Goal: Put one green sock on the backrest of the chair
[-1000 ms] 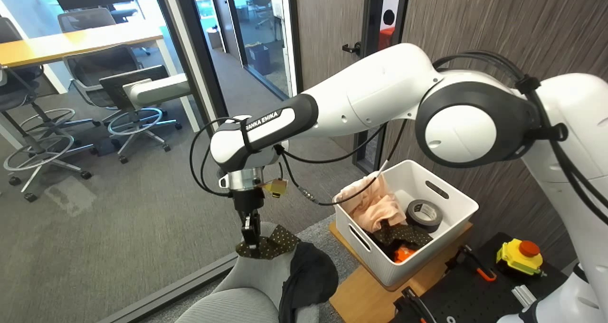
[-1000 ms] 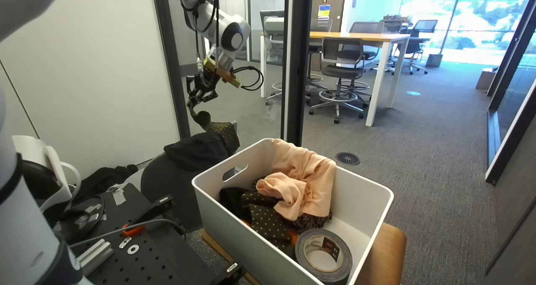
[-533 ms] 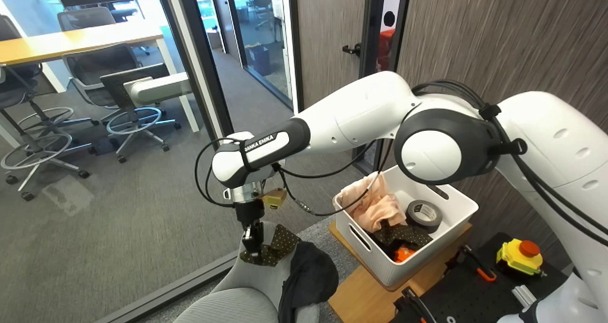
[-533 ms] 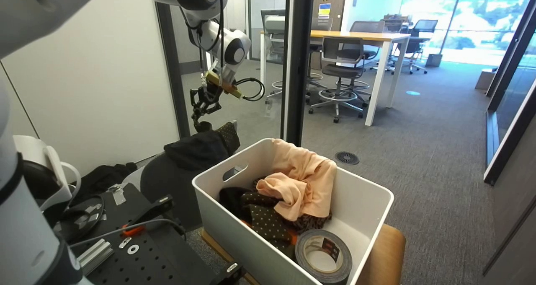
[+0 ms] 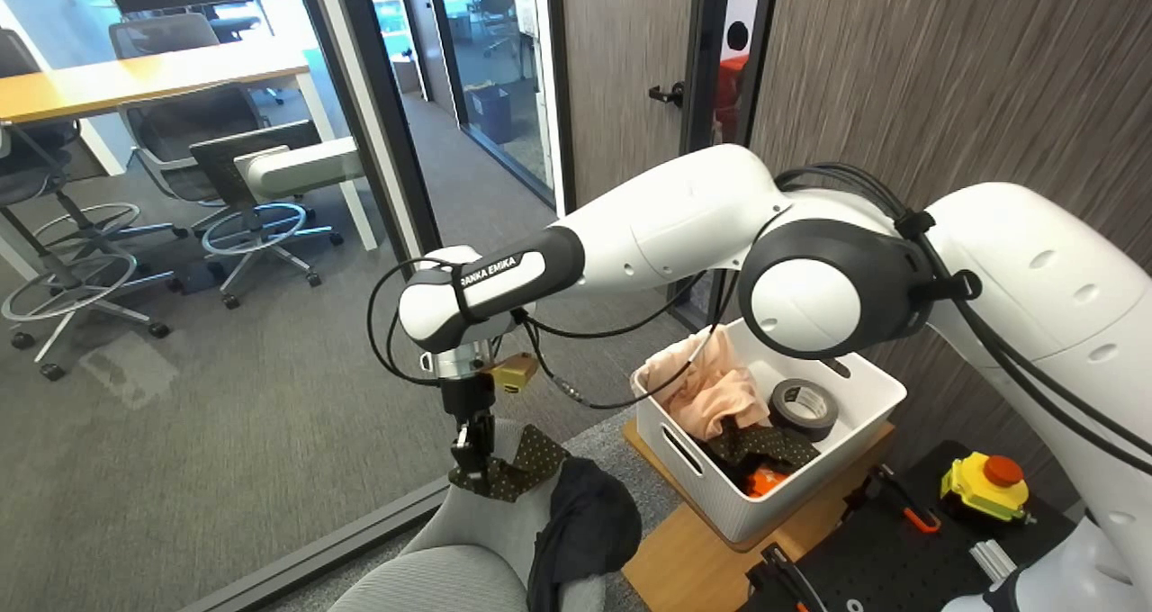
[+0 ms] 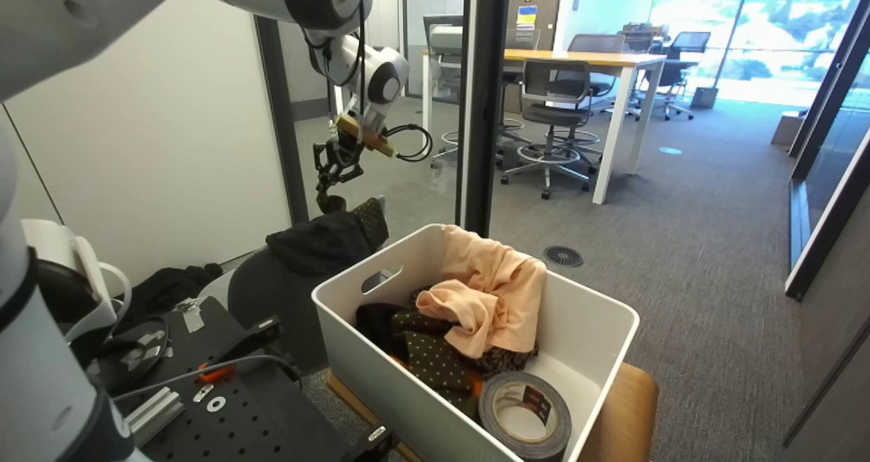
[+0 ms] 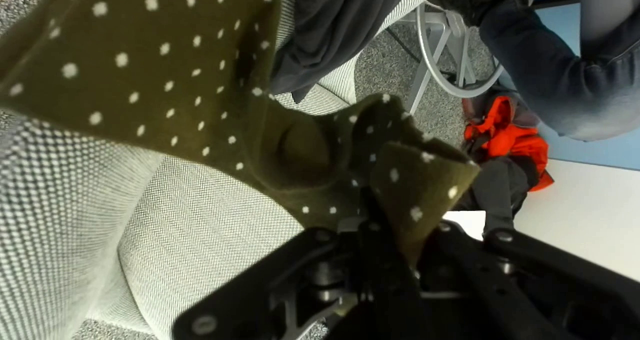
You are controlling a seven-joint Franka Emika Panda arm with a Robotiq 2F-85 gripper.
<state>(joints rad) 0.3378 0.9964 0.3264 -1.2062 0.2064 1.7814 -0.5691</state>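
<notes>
The dark olive-green sock point(image 5: 535, 459) with white dots lies across the top of the light grey chair's backrest point(image 5: 490, 526). It shows in the wrist view point(image 7: 165, 75) and, partly hidden, in an exterior view point(image 6: 370, 221). My gripper point(image 5: 480, 481) is low over the backrest's top, pointing down. In the wrist view the gripper point(image 7: 397, 230) is shut on one bunched end of the sock, with a fold standing up between the fingers. The rest of the sock spreads over the backrest. A black-grey cloth point(image 5: 589, 513) hangs over the backrest beside the sock.
A white bin point(image 6: 578, 299) beside the chair holds a peach cloth point(image 6: 496, 292), a tape roll point(image 6: 527, 414) and another dotted green fabric point(image 6: 438, 363). A glass partition frame point(image 5: 360, 513) runs behind the chair. A person's leg point(image 7: 545, 65) shows in the wrist view.
My gripper has come down toward the backrest with the held sock end, then shifted slightly sideways. The sock now sits lower and more bunched on the backrest.
</notes>
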